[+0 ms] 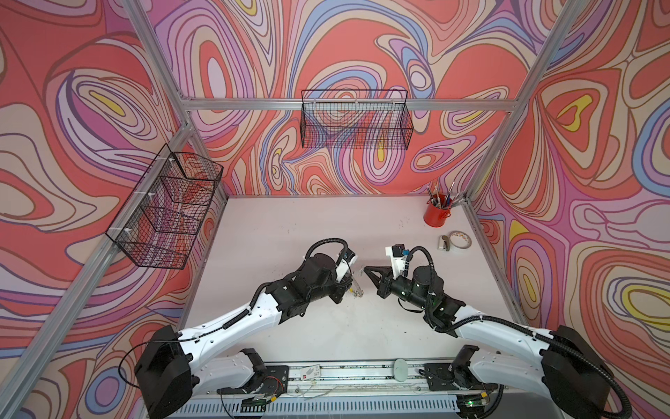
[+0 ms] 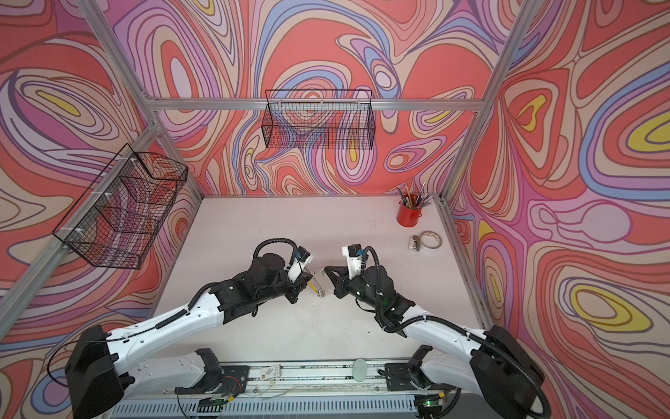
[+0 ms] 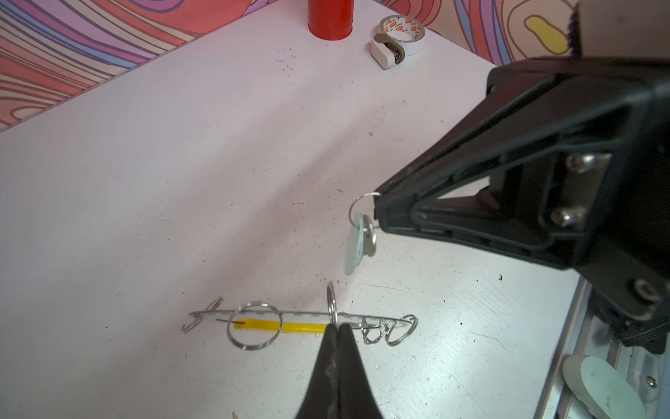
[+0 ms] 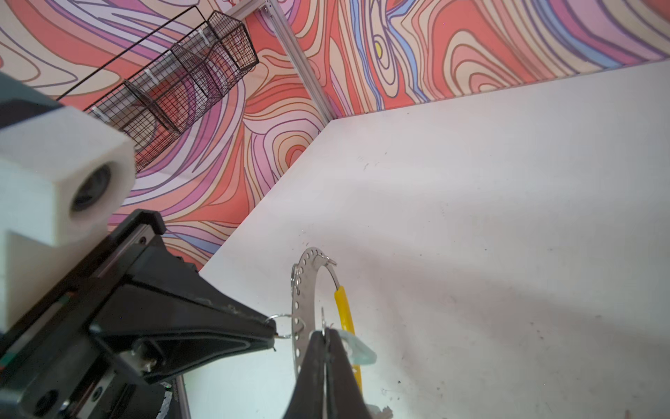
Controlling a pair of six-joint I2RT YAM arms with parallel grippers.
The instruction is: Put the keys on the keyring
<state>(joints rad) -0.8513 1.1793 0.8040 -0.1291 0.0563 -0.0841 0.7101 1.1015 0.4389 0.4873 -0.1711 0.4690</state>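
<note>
The keyring [image 3: 308,312] is a flat grey perforated hoop [image 4: 304,290] with a yellow sleeve [image 4: 343,308], held between the two arms at mid-table. My left gripper [image 3: 335,326] is shut on a small wire loop [image 4: 284,325] threaded through the hoop's rim. My right gripper [image 4: 326,332] is shut on a thin split ring. From that ring hang one of the keys [image 3: 369,237], silver, and its pale tag [image 3: 352,252]. They hang just above and beside the hoop without touching it. In both top views the two gripper tips nearly meet; the sleeve [image 2: 311,288] shows between them.
A red cup of pens [image 1: 437,216] and a whitish tape roll [image 1: 458,240] stand at the back right. Wire baskets hang on the back wall [image 1: 357,123] and the left wall [image 1: 166,206]. A pale oval piece [image 1: 400,370] lies on the front rail.
</note>
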